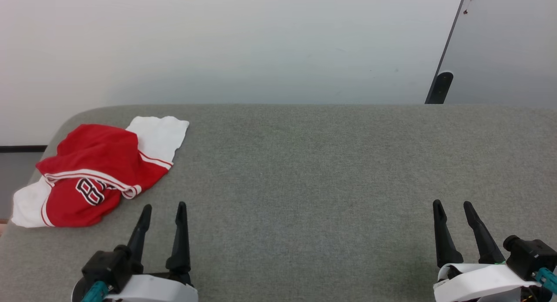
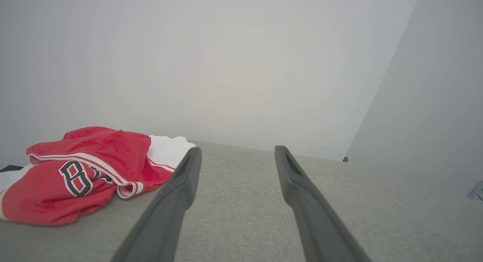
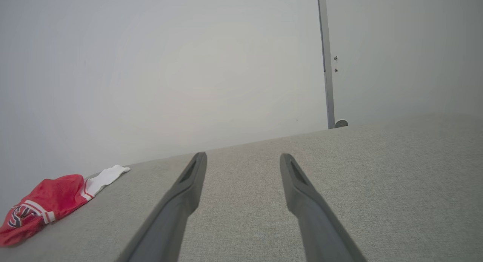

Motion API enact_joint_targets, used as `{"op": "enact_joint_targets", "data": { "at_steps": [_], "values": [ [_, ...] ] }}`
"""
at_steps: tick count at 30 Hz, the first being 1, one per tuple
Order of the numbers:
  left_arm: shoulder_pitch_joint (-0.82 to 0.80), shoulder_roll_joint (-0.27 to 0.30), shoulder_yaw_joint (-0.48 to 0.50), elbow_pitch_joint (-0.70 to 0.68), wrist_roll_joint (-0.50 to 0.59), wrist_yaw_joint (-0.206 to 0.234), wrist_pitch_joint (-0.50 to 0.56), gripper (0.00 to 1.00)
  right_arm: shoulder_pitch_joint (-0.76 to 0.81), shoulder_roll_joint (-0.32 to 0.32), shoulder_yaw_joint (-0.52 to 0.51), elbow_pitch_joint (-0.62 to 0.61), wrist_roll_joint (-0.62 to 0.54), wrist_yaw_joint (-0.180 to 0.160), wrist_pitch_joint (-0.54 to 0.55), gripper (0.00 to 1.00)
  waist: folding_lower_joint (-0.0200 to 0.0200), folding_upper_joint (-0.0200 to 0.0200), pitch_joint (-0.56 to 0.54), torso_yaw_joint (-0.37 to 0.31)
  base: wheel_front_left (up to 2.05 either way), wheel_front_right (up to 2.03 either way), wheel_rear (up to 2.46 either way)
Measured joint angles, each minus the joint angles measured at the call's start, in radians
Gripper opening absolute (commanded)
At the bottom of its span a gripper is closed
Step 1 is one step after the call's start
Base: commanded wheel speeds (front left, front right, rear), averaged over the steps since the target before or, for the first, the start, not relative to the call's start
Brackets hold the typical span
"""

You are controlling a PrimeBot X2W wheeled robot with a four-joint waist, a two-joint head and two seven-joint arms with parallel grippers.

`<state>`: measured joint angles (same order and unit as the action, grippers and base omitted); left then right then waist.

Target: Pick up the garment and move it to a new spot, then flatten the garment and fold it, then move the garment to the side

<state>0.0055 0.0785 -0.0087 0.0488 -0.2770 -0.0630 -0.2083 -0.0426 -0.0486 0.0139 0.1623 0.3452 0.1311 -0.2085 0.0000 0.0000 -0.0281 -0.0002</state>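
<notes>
The garment (image 1: 93, 171) lies crumpled at the far left corner of the grey table (image 1: 304, 171). The left gripper (image 1: 164, 211) hovers just beside it with fingers spread and empty. The right gripper (image 1: 452, 208) is likewise spread, well apart from it.

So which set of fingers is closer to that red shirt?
Left. The left gripper hovers just off the garment, not touching; the right gripper is far away on the opposite side.

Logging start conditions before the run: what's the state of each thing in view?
garment: crumpled heap at the table's left end, lying free, number print showing.
left end effector: open, empty, beside the garment, apart from it.
right end effector: open, empty, over bare table at the right.
table: grey fabric top, garment on its left end.
</notes>
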Motion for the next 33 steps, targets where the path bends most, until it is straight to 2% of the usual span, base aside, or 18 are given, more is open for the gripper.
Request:
{"op": "enact_joint_targets", "data": {
  "at_steps": [9,16,23,33],
  "values": [
    [0.001,-0.004,0.0,-0.002,0.072,-0.007,-0.017,1.0,0.008,0.0,0.004,-0.007,-0.076,0.0,-0.018,1.0,0.0,0.0,-0.005,0.006,0.0,0.0,0.0],
    [0.0,-0.004,0.013,0.012,0.128,-0.008,-0.031,1.0,0.019,-0.001,0.013,-0.01,-0.133,0.0,-0.031,1.0,0.0,0.0,-0.012,0.038,0.0,0.0,0.0],
    [0.0,0.0,0.051,0.02,0.18,0.008,-0.045,1.0,0.027,-0.001,0.052,-0.008,-0.179,0.0,-0.043,1.0,0.0,0.0,-0.027,0.104,0.0,0.0,0.0],
    [0.04,0.008,0.091,0.012,0.216,0.03,-0.056,1.0,0.031,-0.001,0.132,0.003,-0.212,0.0,-0.053,1.0,0.0,0.0,-0.059,0.236,0.0,0.0,0.0]
  ]
}}
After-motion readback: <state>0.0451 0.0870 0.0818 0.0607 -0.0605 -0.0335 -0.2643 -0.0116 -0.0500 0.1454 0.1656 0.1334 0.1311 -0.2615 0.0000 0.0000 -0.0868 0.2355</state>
